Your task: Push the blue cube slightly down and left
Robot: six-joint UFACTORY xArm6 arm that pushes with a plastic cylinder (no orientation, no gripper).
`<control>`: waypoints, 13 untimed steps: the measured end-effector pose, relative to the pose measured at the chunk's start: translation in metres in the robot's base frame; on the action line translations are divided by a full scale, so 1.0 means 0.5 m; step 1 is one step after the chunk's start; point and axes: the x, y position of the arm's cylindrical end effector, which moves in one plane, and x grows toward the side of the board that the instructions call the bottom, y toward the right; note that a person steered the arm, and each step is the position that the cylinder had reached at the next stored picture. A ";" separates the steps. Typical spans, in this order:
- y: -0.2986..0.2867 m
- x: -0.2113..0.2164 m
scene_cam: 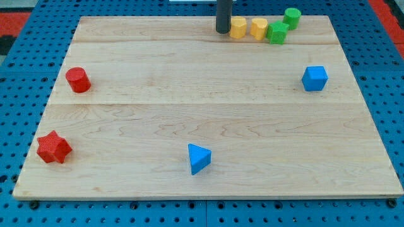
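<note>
Camera view shows a pale wooden board (208, 107) lying on a blue pegboard (25, 69). The dark rod comes down from the view's top, and the tip (223, 31) rests on the board near its top edge, just left of a yellow block (238, 28), touching it or very nearly so. This rod is the arm's gripper, its fingers closed, and nothing is held.

Right of that block sits a second yellow block (259, 28), then a green star-like block (277, 32), with a green cylinder (291, 17) just above and to its right; these four form a tight row along the top edge.

The blue cube (314, 79) stands alone near the board's right edge, below the green pair and well apart from the tip, which lies up and to its left.

A blue triangular block (199, 158) sits low in the middle. On the left are a red cylinder (78, 80) and, lower, a red star (53, 147).
</note>
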 end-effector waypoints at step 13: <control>0.179 0.100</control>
